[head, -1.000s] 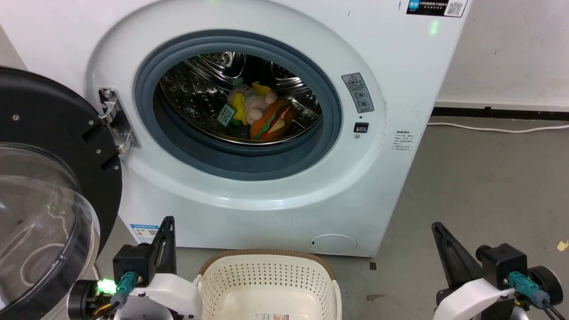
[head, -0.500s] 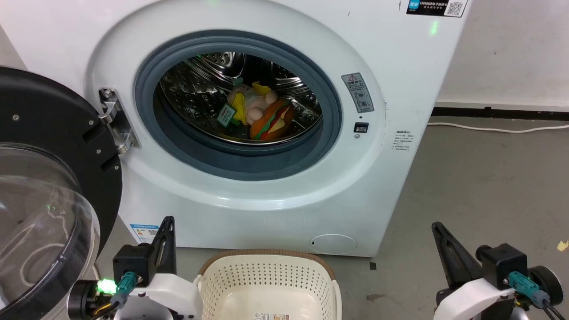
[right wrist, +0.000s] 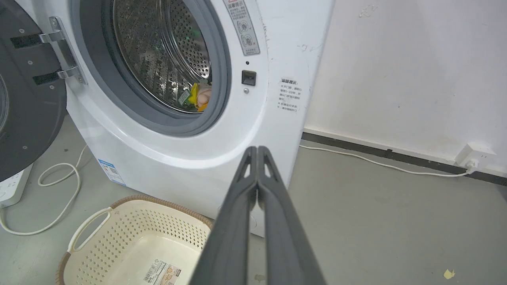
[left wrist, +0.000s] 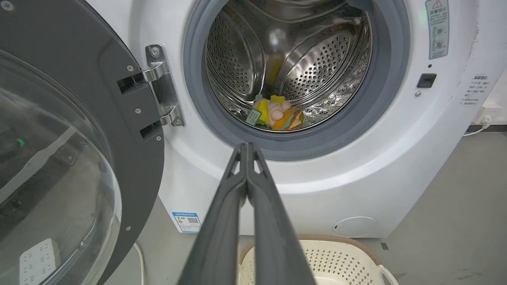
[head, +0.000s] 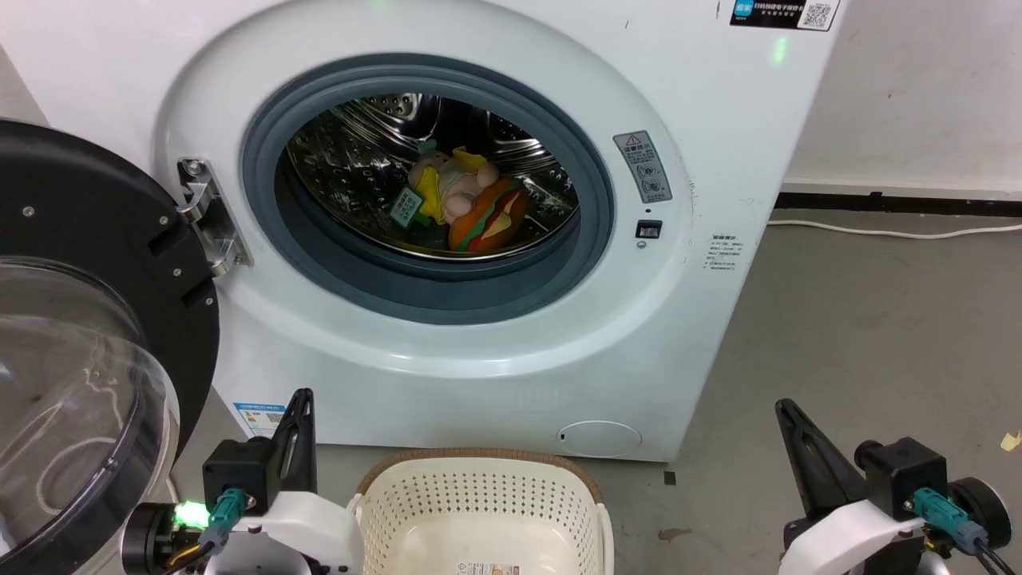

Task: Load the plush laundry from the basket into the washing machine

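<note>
In the washing machine [head: 718, 160], on the floor of the perforated steel drum [head: 351, 168]: the plush laundry [head: 463, 204], well behind the grey door seal [head: 447, 295]. In the basket [head: 479, 495], on the floor just before the machine: a label sticker [right wrist: 164, 271] on the inner bottom.

Off to the left, swung wide open: the black-rimmed door [head: 96, 239] with its clear bubble, hung on a metal hinge [head: 209, 216]. Along the wall at the right, a white cable [right wrist: 356, 158] to a socket [right wrist: 473, 154]; left of the machine, a power strip [right wrist: 14, 190].

Left pincer [left wrist: 246, 145] clenched on nothing, fingers pressed tip to tip, just left of the basket. Right pincer [right wrist: 257, 148] likewise clenched and empty, over bare floor well right of the basket.

Plush: peach-pink doll with yellow bits, orange burger with green, red and yellow layers against it, green tag [head: 406, 208] at its left.
</note>
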Controlling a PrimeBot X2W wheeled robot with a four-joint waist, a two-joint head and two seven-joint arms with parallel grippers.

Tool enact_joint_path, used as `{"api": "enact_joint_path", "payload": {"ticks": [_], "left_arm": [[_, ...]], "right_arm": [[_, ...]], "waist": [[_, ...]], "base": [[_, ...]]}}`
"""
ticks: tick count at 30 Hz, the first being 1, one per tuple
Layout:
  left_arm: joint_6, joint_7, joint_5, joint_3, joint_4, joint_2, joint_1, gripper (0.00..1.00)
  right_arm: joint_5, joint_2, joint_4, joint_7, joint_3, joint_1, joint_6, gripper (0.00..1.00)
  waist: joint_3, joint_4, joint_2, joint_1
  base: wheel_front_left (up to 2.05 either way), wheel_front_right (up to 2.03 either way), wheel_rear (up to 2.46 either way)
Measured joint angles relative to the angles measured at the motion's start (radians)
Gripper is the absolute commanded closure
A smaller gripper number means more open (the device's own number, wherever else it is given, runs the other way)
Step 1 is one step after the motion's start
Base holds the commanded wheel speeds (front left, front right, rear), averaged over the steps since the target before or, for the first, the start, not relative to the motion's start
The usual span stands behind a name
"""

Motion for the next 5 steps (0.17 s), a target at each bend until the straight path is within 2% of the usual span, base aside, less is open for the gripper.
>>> {"api": "enact_joint_path", "payload": {"ticks": [5], "left_arm": [[0.000, 0.000, 0.000, -0.001, 0.000, 0.000, 0.000, 1.00]], "right_arm": [[0.000, 0.000, 0.000, 0.000, 0.000, 0.000, 0.000, 1.00]], "waist": [[0.000, 0.000, 0.0000, 0.0000]], "base": [[0.00, 0.00, 0.00]]}}
